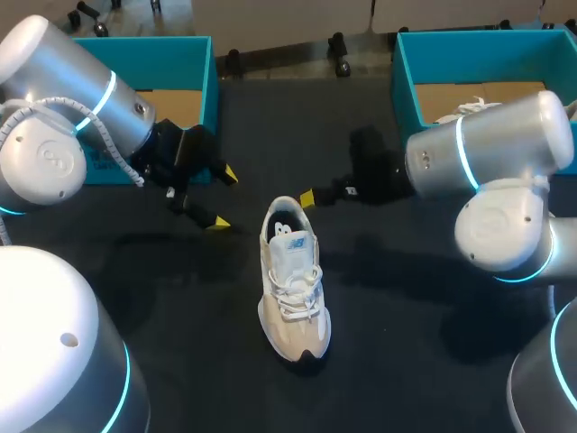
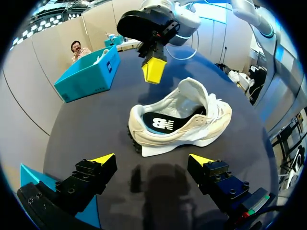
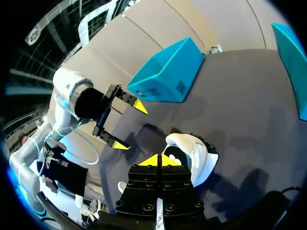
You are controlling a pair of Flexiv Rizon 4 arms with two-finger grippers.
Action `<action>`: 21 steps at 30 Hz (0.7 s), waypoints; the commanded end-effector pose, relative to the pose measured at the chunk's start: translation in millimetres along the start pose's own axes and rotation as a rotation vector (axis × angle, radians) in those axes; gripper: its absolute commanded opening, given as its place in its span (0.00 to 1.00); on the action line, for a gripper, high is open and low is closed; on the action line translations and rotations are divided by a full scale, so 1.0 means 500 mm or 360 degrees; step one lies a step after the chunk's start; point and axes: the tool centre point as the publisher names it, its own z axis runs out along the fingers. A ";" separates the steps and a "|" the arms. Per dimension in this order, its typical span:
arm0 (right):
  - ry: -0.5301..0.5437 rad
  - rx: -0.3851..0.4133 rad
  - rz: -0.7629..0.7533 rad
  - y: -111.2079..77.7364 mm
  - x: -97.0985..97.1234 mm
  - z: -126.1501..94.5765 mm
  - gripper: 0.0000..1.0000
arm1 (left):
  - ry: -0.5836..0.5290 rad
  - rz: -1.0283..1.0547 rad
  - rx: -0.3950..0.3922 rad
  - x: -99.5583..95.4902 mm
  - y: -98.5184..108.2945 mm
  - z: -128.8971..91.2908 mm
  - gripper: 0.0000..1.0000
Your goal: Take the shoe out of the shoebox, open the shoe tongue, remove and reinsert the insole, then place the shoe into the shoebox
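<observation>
A white and beige sneaker stands upright on the dark table, heel toward the far side. Its tongue stands raised, and a dark insole shows inside the opening. My left gripper hovers open to the left of the heel, holding nothing. In its own view the shoe lies ahead of the spread fingertips. My right gripper is shut and empty, just to the right of the heel. In the right wrist view its joined tips sit close to the shoe, with the left gripper beyond.
A teal shoebox stands at the far left behind my left arm. A second teal box at the far right holds another white shoe. Dark table surface surrounds the sneaker on the near side.
</observation>
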 end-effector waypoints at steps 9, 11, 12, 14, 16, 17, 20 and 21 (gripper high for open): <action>-0.0361 0.0007 0.0335 -0.013 0.020 0.016 0.00 | 0.0036 -0.0045 -0.0036 -0.063 -0.012 -0.050 1.00; -0.0388 0.0024 0.0374 -0.010 0.021 0.019 0.00 | 0.0037 -0.0044 -0.0046 -0.076 -0.015 -0.058 1.00; -0.0398 0.0028 0.0408 -0.008 0.023 0.020 0.00 | 0.0038 -0.0048 -0.0049 -0.083 -0.016 -0.063 1.00; -0.0445 0.0051 0.0466 -0.006 0.025 0.021 0.00 | 0.0042 -0.0053 -0.0060 -0.093 -0.019 -0.074 1.00; -0.0477 0.0045 0.0514 -0.006 0.026 0.023 0.00 | 0.0050 -0.0050 -0.0057 -0.103 -0.019 -0.088 1.00; -0.0482 0.0046 0.0528 -0.006 0.026 0.024 0.00 | 0.0057 -0.0058 -0.0051 -0.108 -0.019 -0.094 1.00; -0.0533 0.0072 0.0585 -0.008 0.026 0.031 0.00 | 0.0093 -0.0099 -0.0048 -0.120 -0.020 -0.107 1.00; -0.0576 0.0097 0.0622 -0.009 0.027 0.034 0.00 | 0.0089 -0.0105 -0.0052 -0.123 -0.019 -0.112 1.00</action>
